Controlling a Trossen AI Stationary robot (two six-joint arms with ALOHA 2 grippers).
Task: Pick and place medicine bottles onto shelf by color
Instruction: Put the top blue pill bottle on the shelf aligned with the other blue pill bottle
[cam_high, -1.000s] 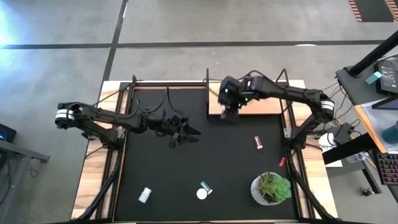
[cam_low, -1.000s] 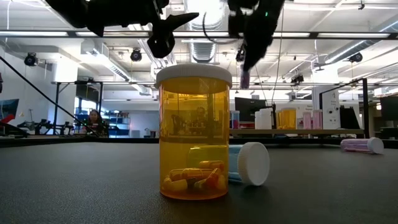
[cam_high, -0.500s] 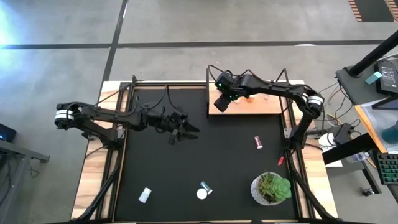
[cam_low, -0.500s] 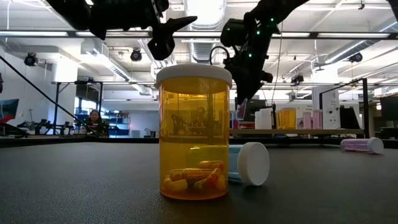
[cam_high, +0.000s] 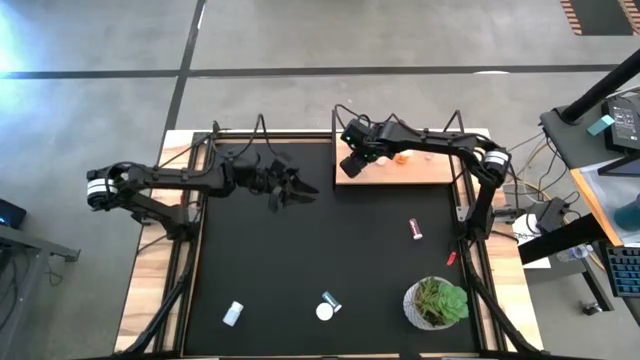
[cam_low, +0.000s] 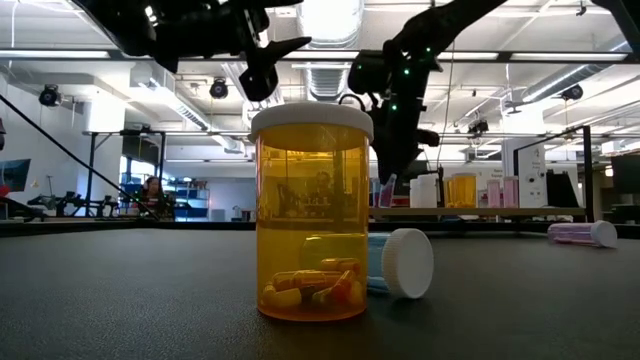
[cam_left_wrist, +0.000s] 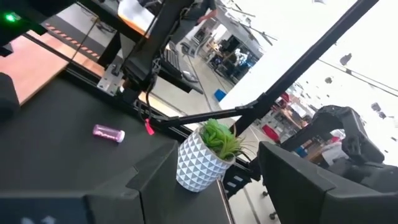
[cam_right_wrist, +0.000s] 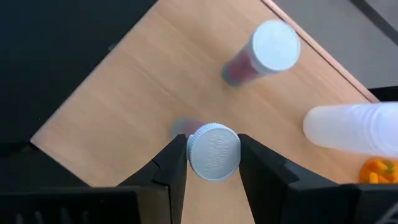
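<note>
My right gripper (cam_high: 352, 163) is over the left end of the light-wood shelf (cam_high: 425, 172), shut on a pink-red medicine bottle with a white cap (cam_right_wrist: 213, 151). The bottle also shows in the low view (cam_low: 386, 190). Three bottles stand on the shelf on their bases: a pink-red one (cam_right_wrist: 264, 53), a white one (cam_right_wrist: 354, 127) and an orange one (cam_right_wrist: 379, 169). My left gripper (cam_high: 298, 190) is open and empty above the black mat's far left part; it also shows in its own wrist view (cam_left_wrist: 236, 199). My right gripper pinches the bottle between its two fingers (cam_right_wrist: 171, 165), at the sides of the white cap (cam_right_wrist: 214, 134). The fingers come from above, pointing down. The bottle hangs upright, its base close over the shelf board; whether it touches the board I cannot tell.
A pink bottle (cam_high: 415, 229), a white bottle (cam_high: 233, 313) and a bluish bottle with a white cap (cam_high: 327, 305) lie on the mat. A potted plant (cam_high: 436, 302) stands at the near right. An orange bottle (cam_low: 311, 215) stands close before the low camera.
My right gripper has gone toward the shelf's far left corner and down, carrying the pink-red bottle upright until it is close over the board. My left gripper has gone a little toward the table's far edge, staying open.
</note>
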